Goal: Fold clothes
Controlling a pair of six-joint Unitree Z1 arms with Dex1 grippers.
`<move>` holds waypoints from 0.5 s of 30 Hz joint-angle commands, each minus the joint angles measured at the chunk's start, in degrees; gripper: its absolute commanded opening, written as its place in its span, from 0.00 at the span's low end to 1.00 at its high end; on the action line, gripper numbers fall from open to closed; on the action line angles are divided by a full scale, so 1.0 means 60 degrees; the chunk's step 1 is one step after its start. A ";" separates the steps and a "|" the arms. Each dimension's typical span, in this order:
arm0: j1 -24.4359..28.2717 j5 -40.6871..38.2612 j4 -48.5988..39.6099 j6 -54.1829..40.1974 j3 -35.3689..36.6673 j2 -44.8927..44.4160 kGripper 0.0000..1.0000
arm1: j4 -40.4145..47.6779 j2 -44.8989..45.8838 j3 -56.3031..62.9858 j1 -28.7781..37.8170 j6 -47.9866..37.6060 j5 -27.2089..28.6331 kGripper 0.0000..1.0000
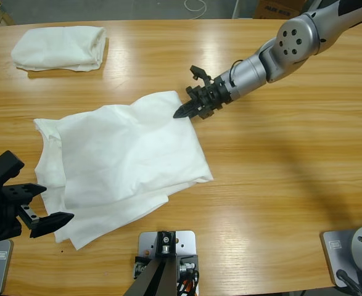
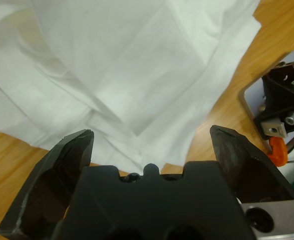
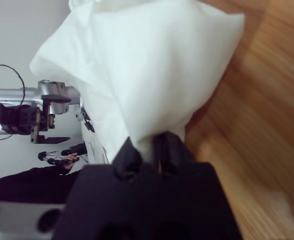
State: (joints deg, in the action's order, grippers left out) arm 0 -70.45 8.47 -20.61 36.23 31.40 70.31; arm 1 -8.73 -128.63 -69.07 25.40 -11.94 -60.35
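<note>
- Left tool (image 1: pixel 54 221), at the high view's lower left edge: jaws standing wide apart with nothing between them, tips pointing at the lower left hem of the large T-shirt and lying just beside it; in the left wrist view (image 2: pixel 152 150) the two black jaws are framing the rumpled white cloth ahead of them

- Folded T-shirt (image 1: pixel 60 47), far left corner of the table (image 1: pixel 279 185): a compact white bundle lying flat on the wood, well apart from both tools and from the other shirt

- Large T-shirt (image 1: pixel 125 166), middle-left of the table: spreading loosely in several overlapping layers, its upper right corner being lifted off the wood, its lower edges resting on the table; in the left wrist view the same cloth (image 2: pixel 136 65) is filling most of the frame with creases running diagonally

- Right tool (image 1: pixel 184 112), reaching in from the upper right on a silver arm: jaws pinched together on the raised corner of the large T-shirt; in the right wrist view (image 3: pixel 152 145) the white fabric (image 3: pixel 136 65) is rising straight out from between the closed black jaws, with wood grain on the right side

- Background of the right wrist view, left side: the left arm and tool with a black cable, and a dark-clothed person (image 3: pixel 26 180) showing small and low
</note>
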 commanded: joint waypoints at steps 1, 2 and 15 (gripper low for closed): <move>-0.0079 0.0147 0.0036 0.0084 -0.0150 0.0352 0.92 | 0.0122 0.1048 0.1575 -0.0572 -0.0001 0.1797 0.00; -0.0079 0.0159 0.0036 0.0087 -0.0138 0.0358 0.92 | 0.0122 0.1420 0.1982 -0.0642 -0.0148 0.2180 0.00; -0.0079 0.0244 -0.0095 0.0087 0.1321 0.1398 0.90 | 0.0137 0.4819 0.4979 -0.1040 -0.0649 0.3912 0.00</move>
State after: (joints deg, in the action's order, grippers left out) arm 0 -70.46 8.91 -20.61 36.48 33.68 73.27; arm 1 -7.86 -107.58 -44.26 18.82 -13.89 -37.57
